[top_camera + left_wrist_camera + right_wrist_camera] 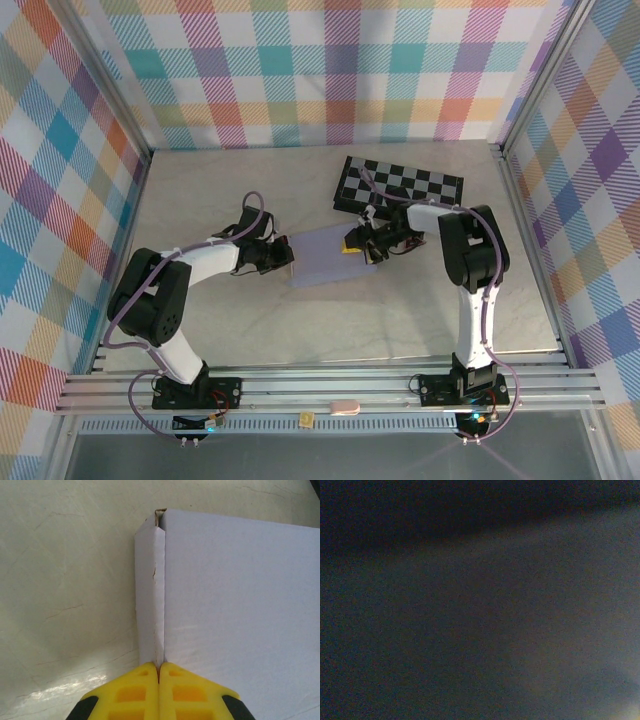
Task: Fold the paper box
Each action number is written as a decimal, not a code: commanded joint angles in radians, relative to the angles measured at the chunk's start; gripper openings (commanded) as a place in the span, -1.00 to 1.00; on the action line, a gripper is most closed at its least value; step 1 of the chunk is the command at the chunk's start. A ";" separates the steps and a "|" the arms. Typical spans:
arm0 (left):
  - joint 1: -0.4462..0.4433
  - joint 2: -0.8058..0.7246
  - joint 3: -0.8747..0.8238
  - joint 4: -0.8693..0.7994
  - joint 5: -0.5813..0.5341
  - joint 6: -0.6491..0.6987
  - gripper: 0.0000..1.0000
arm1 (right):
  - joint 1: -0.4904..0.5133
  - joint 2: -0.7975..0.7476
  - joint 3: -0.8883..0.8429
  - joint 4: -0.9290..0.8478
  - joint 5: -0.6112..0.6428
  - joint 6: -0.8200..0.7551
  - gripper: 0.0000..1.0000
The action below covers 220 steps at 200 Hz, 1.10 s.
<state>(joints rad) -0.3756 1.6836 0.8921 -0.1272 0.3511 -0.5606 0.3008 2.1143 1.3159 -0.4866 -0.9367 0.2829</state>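
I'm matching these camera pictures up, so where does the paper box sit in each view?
Top external: the paper box lies flat in the middle of the table.
Left wrist: the box takes the right half, its side wall running down the centre.
Right wrist: too dark and blurred to tell.
Shared landmark: the left hand, shut, at the box's left edge; its yellow fingers sit bottom centre in the left wrist view.

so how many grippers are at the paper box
2. The left gripper, shut, sits at the left edge of the paper box; the right gripper is over its right end, near the checkerboard, its jaws unclear.
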 commanded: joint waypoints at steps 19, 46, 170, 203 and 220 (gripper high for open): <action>0.010 -0.038 -0.014 -0.183 -0.099 -0.006 -0.65 | 0.008 -0.056 -0.075 0.196 -0.076 0.215 0.01; 0.006 -0.156 0.055 -0.213 -0.150 0.039 -0.40 | 0.004 -0.109 -0.089 0.199 -0.066 0.326 -0.03; -0.366 -0.305 0.198 -0.272 -0.220 0.940 -0.29 | -0.074 -0.137 0.074 -0.295 -0.115 0.561 -0.25; -0.434 -0.315 0.118 -0.101 -0.322 1.098 -0.09 | -0.079 -0.158 0.069 -0.340 -0.127 0.585 -0.26; -0.442 -0.265 0.153 -0.119 -0.329 1.127 -0.09 | -0.080 -0.168 0.056 -0.344 -0.139 0.603 -0.26</action>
<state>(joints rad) -0.8074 1.3750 1.0260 -0.2920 0.0807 0.4339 0.2253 1.9919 1.3750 -0.7509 -1.0485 0.8360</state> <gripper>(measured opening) 0.452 0.371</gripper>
